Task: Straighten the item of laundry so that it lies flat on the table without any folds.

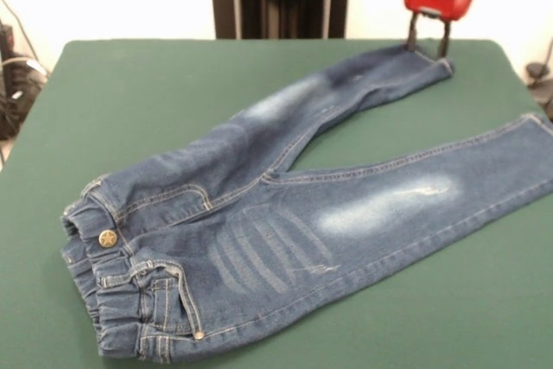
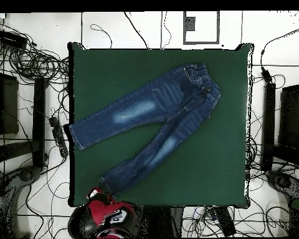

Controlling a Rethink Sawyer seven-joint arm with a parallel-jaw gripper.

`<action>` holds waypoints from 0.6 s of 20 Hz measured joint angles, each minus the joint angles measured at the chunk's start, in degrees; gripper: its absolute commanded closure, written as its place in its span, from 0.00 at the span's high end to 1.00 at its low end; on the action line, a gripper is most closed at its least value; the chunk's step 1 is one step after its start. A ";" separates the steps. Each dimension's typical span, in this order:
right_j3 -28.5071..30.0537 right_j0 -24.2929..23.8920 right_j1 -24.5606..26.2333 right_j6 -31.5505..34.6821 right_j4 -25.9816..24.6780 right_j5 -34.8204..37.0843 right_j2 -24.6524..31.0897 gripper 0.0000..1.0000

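The gripper (image 1: 429,44) stood at the cuff of one leg of the jeans (image 1: 285,222), its two fingers (image 1: 411,39) parted and empty, tips just above or touching the hem; which, I could not tell. From the fingers the garment ran away across the table (image 1: 130,92), both legs spread, the waistband at the end farthest from them. If the fingers closed on only the top layer, a pull might, I judged, fold the cuff over. No containers were visible.
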 measured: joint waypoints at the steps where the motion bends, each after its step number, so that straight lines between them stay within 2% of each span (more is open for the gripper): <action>1: 0.27 0.41 0.00 0.00 0.57 0.01 0.41 1.00; 12: 0.80 3.03 0.56 0.00 6.26 3.74 2.01 1.00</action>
